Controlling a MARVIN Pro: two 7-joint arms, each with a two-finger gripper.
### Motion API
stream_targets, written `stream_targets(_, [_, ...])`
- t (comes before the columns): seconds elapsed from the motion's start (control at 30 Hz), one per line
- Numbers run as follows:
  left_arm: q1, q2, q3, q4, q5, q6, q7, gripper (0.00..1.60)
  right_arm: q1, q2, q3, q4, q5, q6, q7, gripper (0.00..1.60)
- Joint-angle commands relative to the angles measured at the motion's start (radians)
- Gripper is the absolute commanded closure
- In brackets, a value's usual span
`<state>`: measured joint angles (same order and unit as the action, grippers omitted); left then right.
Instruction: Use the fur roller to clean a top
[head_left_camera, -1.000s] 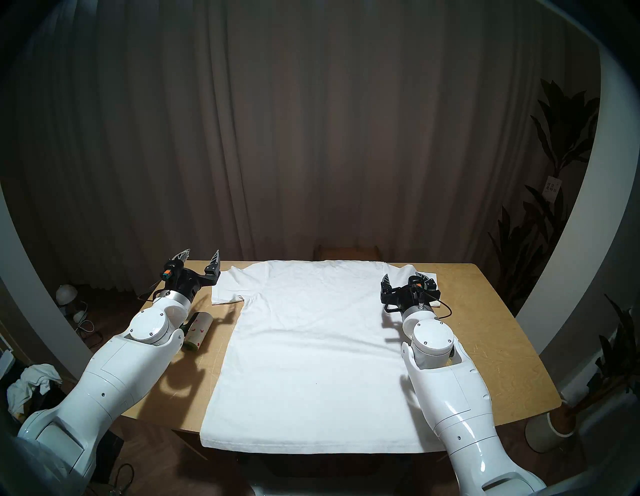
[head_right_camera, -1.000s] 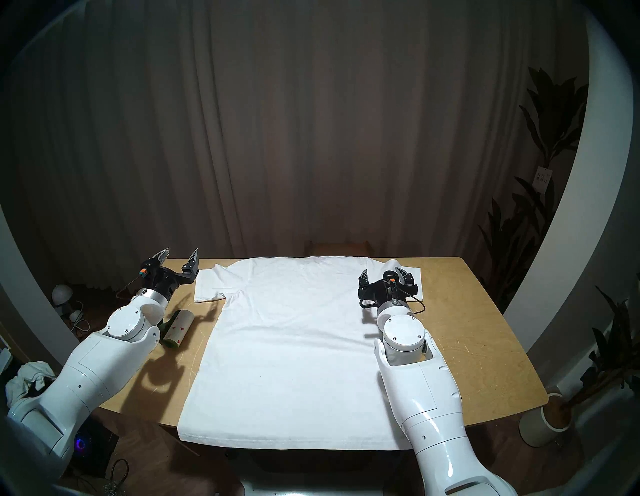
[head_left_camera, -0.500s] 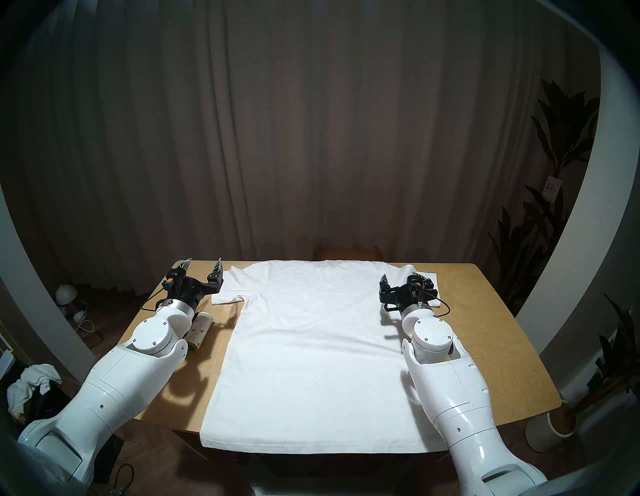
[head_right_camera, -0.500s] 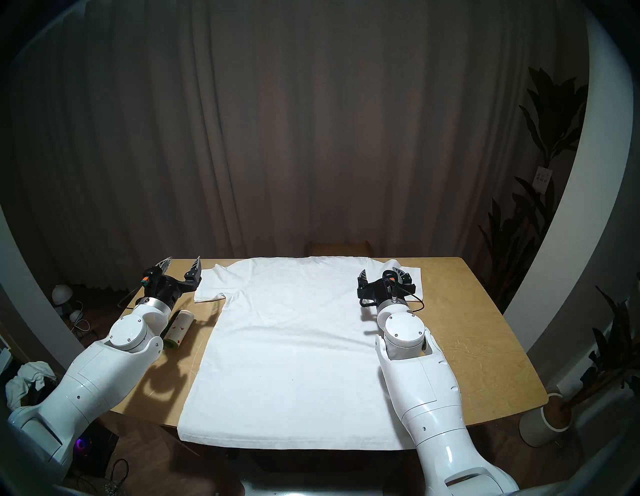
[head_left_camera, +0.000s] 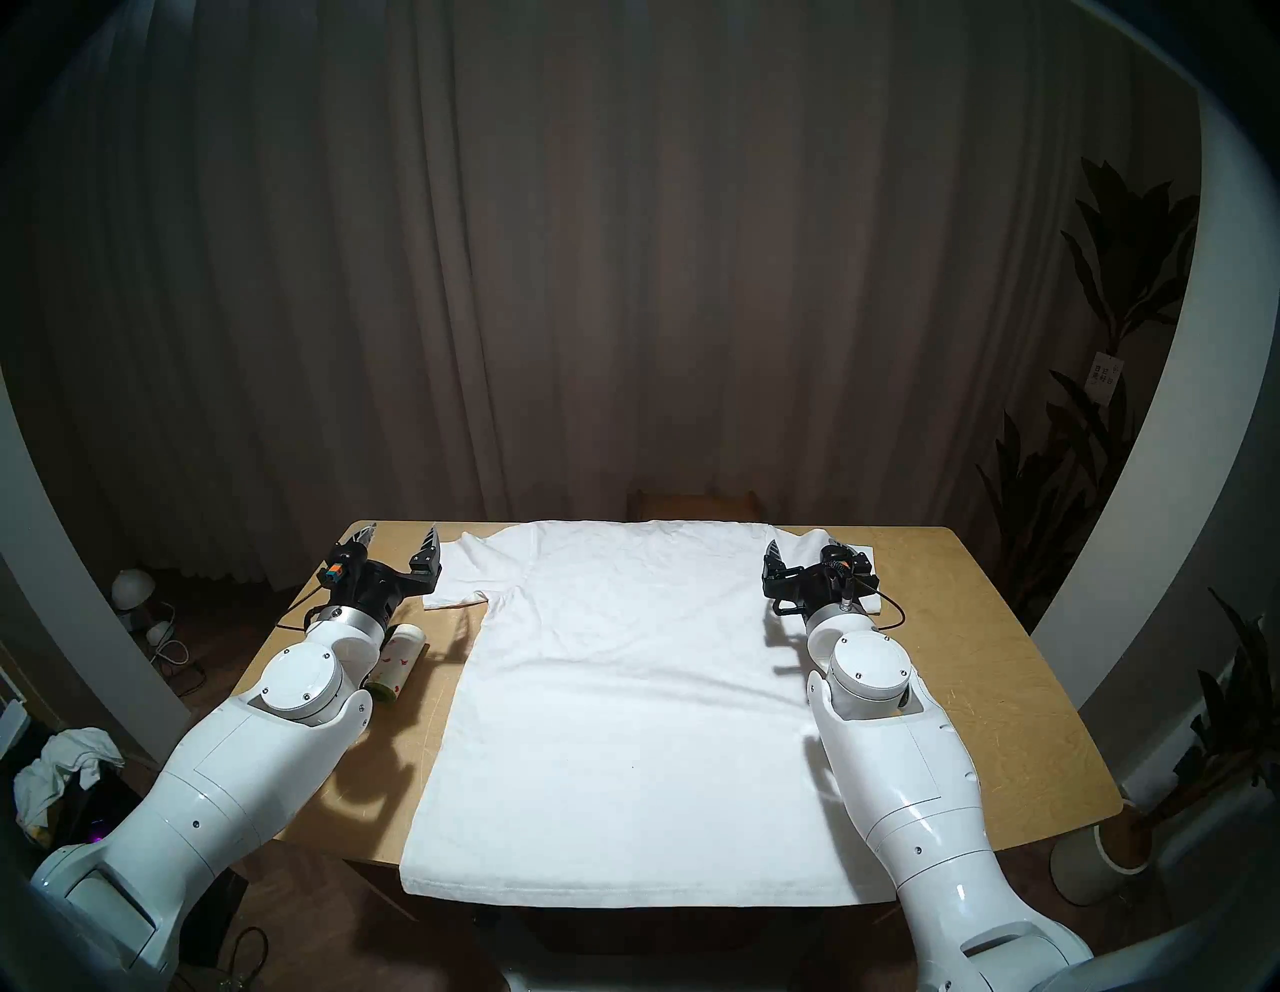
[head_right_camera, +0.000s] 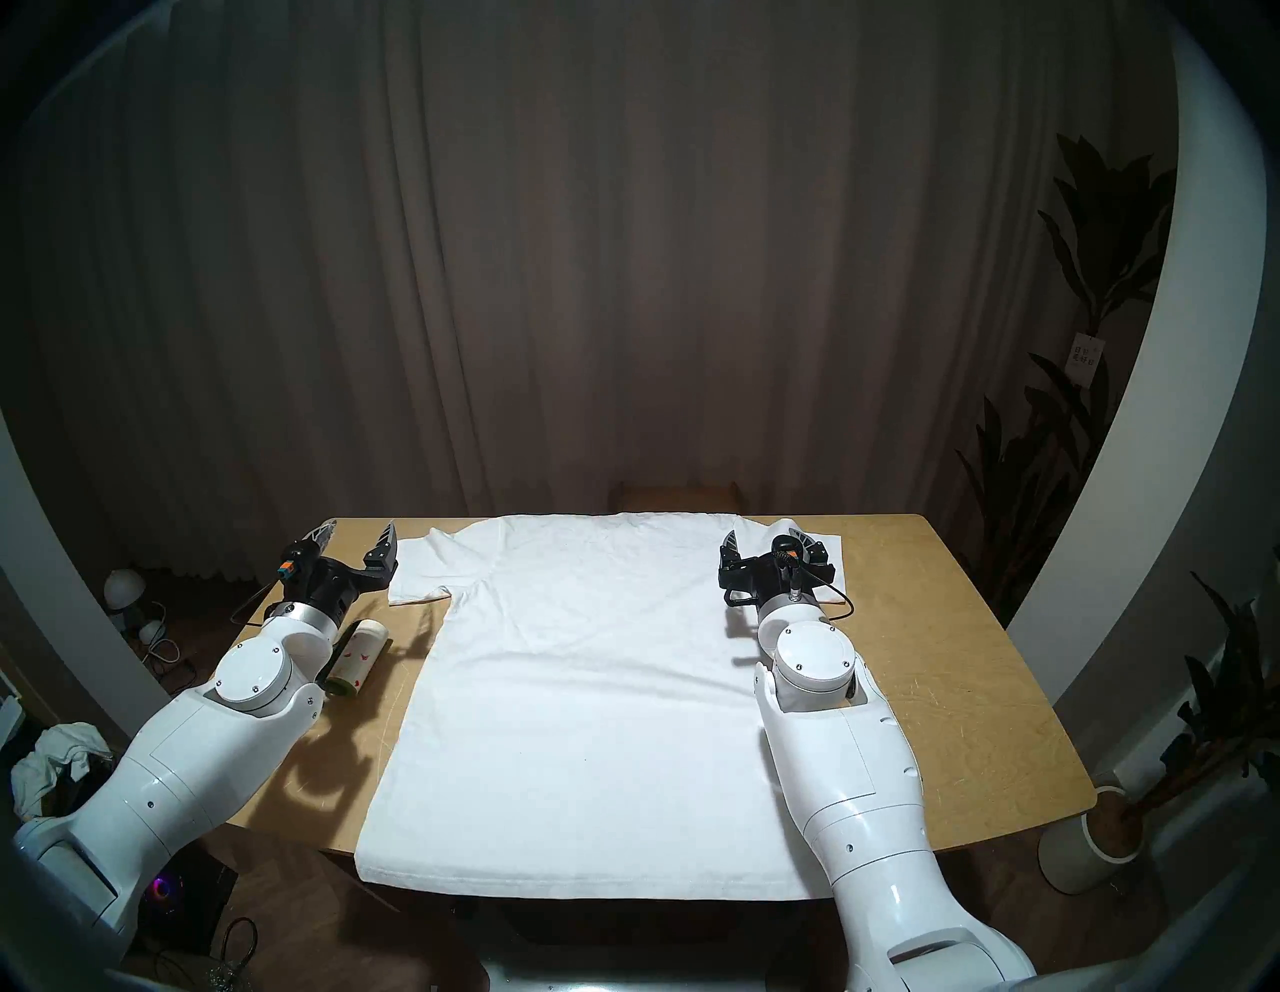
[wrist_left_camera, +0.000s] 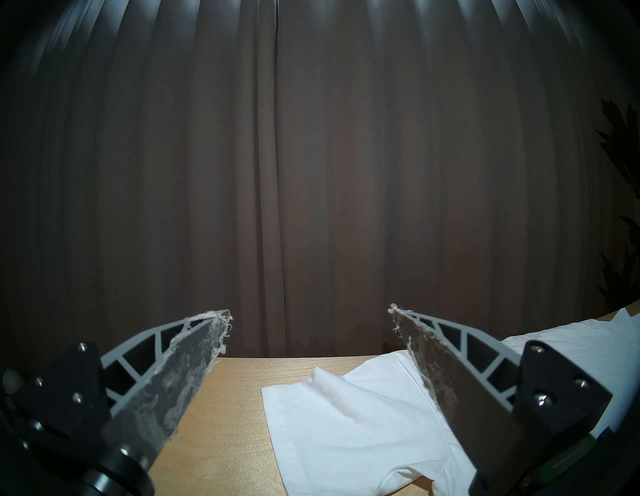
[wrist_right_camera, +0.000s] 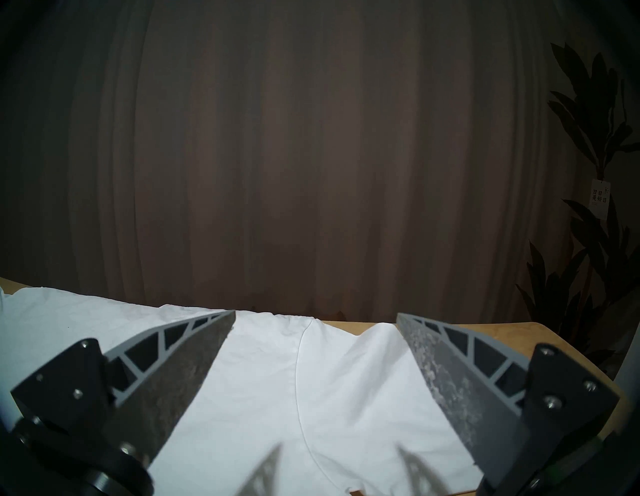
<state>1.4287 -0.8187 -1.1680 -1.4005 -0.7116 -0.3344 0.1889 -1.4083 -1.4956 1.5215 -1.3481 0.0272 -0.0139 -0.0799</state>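
Head views: white T-shirt (head_left_camera: 623, 693) spread flat on a tan wooden table (head_left_camera: 970, 693), hem hanging over the near edge. Lint roller (head_left_camera: 396, 658) lying on the bare wood beside the shirt's sleeve, partly under the left arm. Brown curtain (head_left_camera: 623, 277) behind — potted plant (head_left_camera: 1108, 415) at the right.

Left wrist: left gripper (wrist_left_camera: 310, 313) spread wide, empty, above table and sleeve.

Right wrist: right gripper (wrist_right_camera: 315, 313) spread wide, empty, over the other shoulder.
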Motion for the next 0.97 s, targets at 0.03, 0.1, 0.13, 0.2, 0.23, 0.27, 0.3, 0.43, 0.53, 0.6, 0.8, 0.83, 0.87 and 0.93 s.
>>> stream_targets(0.03, [-0.013,0.012,-0.009,-0.022,0.006,0.001,0.005,0.0,0.021,-0.008,-0.003,-0.012,-0.002,-0.029,-0.008,0.0])
stream_targets(0.1, [-0.013,0.013,-0.008,-0.022,0.006,0.001,0.006,0.0,0.021,-0.007,-0.004,-0.011,-0.001,-0.03,-0.009,0.0])
stream_targets(0.13, [-0.013,0.013,-0.008,-0.023,0.005,0.001,0.007,0.0,0.021,-0.007,-0.005,-0.011,-0.001,-0.03,-0.009,0.0])
stream_targets(0.2, [-0.013,0.014,-0.007,-0.023,0.005,0.001,0.007,0.0,0.022,-0.006,-0.005,-0.011,0.0,-0.031,-0.01,0.0])
stream_targets(0.23, [-0.013,0.014,-0.007,-0.023,0.005,0.001,0.008,0.0,0.022,-0.006,-0.006,-0.011,0.001,-0.031,-0.011,0.0])
stream_targets(0.27, [-0.013,0.014,-0.007,-0.023,0.005,0.001,0.008,0.0,0.022,-0.005,-0.006,-0.011,0.001,-0.031,-0.011,0.0])
stream_targets(0.3, [-0.014,0.014,-0.006,-0.023,0.005,0.001,0.008,0.0,0.022,-0.005,-0.007,-0.011,0.001,-0.031,-0.012,0.0])
stream_targets(0.43, [-0.014,0.015,-0.005,-0.023,0.004,0.001,0.009,0.0,0.022,-0.003,-0.009,-0.01,0.004,-0.032,-0.014,0.0])
stream_targets(0.53, [-0.014,0.015,-0.005,-0.024,0.004,0.001,0.01,0.0,0.022,-0.002,-0.011,-0.01,0.005,-0.032,-0.015,0.0])
stream_targets(0.6, [-0.014,0.016,-0.005,-0.024,0.004,0.001,0.01,0.0,0.022,-0.001,-0.012,-0.01,0.006,-0.033,-0.016,0.0])
stream_targets(0.8, [-0.014,0.016,-0.005,-0.023,0.004,0.001,0.009,0.0,0.022,0.0,-0.014,-0.01,0.008,-0.033,-0.018,0.0])
stream_targets(0.83, [-0.014,0.015,-0.005,-0.023,0.004,0.001,0.009,0.0,0.022,0.001,-0.014,-0.01,0.008,-0.033,-0.018,0.0])
stream_targets(0.87, [-0.014,0.015,-0.005,-0.023,0.004,0.001,0.009,0.0,0.022,0.001,-0.014,-0.01,0.008,-0.033,-0.018,0.0])
stream_targets(0.93, [-0.014,0.015,-0.005,-0.023,0.004,0.001,0.009,0.0,0.022,0.001,-0.015,-0.01,0.008,-0.033,-0.018,0.0])
